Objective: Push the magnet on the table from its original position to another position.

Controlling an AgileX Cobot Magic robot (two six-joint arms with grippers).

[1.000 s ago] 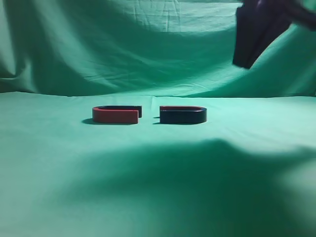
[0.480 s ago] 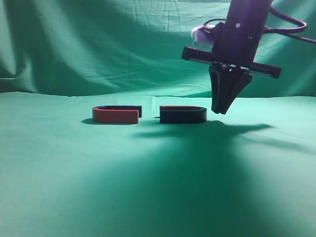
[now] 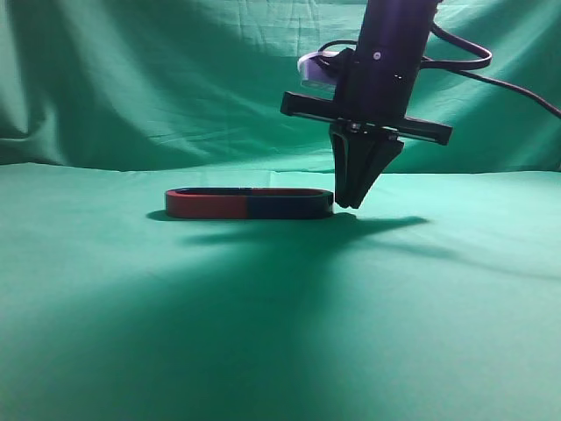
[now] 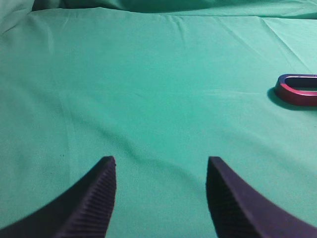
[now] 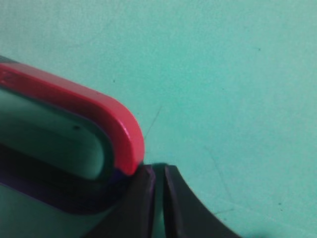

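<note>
Right gripper (image 3: 354, 203) nearly closed, holding nothing, tips against the magnet (image 3: 289, 206); could slide off its curve toward the counter's (image 3: 456, 289) far edge.

The exterior view is dimly lit and colour-saturated. A broad dark shadow is cast over the near part of the wrinkled green cloth counter (image 3: 105, 351), while its far part is lit more brightly. A thin shadow is thrown to the right beneath the dark right pincer (image 3: 351, 203), and another lies under the joined red and navy horseshoe magnets (image 3: 250, 203). The left wrist view is evenly and brightly lit, with soft focus on the near ribbed fingers (image 4: 89, 203). The right wrist view is blurred at close range, and faint glare is seen on the red rim (image 5: 84, 106).
</note>
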